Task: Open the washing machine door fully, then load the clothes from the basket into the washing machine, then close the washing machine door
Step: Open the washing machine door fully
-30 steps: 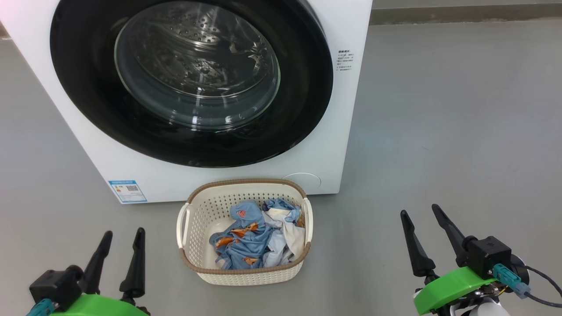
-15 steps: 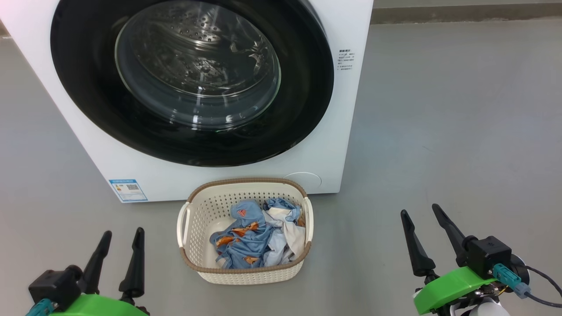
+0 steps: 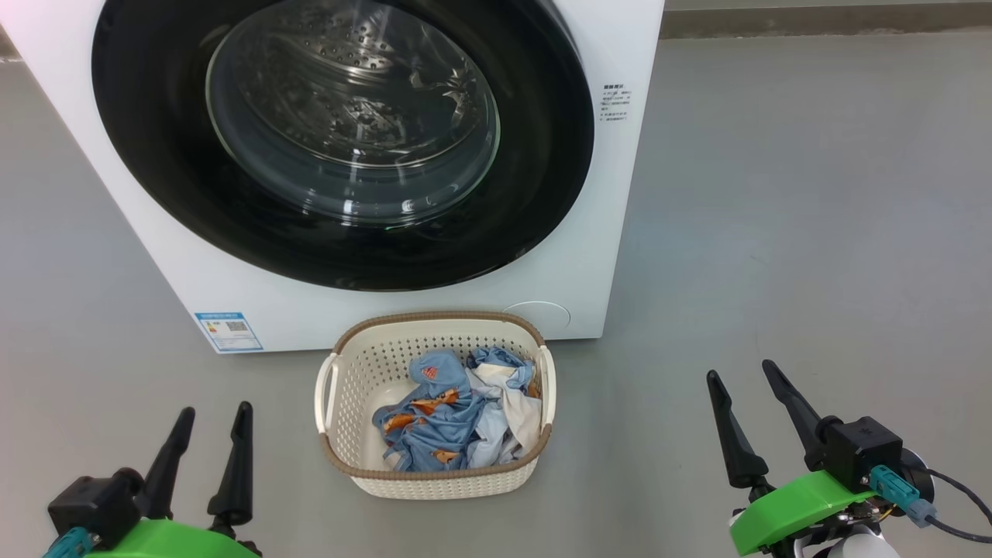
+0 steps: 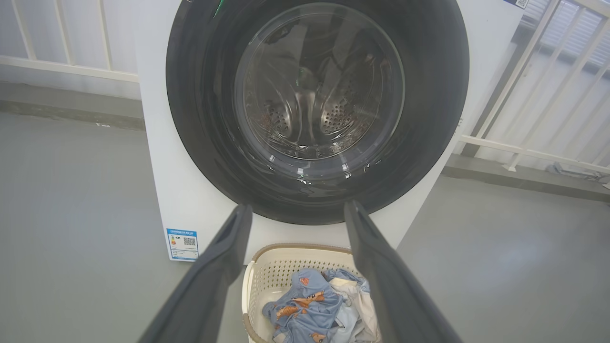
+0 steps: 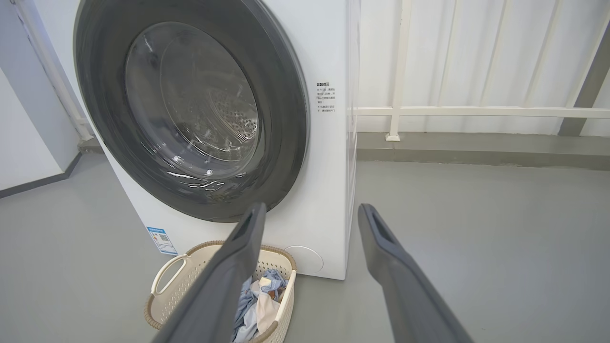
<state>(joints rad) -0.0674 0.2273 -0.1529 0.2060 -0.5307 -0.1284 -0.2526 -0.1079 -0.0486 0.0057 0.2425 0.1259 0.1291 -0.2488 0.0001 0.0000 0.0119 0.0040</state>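
The white washing machine (image 3: 604,232) stands ahead with its round black door (image 3: 535,194) shut flat against the front; the steel drum shows through the glass. On the floor in front of it sits the cream basket (image 3: 434,479) holding the light blue, orange-printed and white clothes (image 3: 453,418). My left gripper (image 3: 211,413) hovers open at the lower left, well left of the basket. Open as well, my right gripper (image 3: 742,372) is at the lower right, apart from the basket. In the wrist views, the door (image 4: 429,95) (image 5: 286,119) and basket (image 4: 267,281) (image 5: 164,305) lie beyond empty fingers.
Grey floor surrounds the machine, with open room to the right (image 3: 814,194). A white railing (image 5: 476,112) and a raised kerb run behind the machine. A blue label (image 3: 228,331) marks the machine's lower left front.
The head camera has shifted slightly, so the washer and basket sit a little higher and to the right in the picture. Both grippers stay open in the same places.
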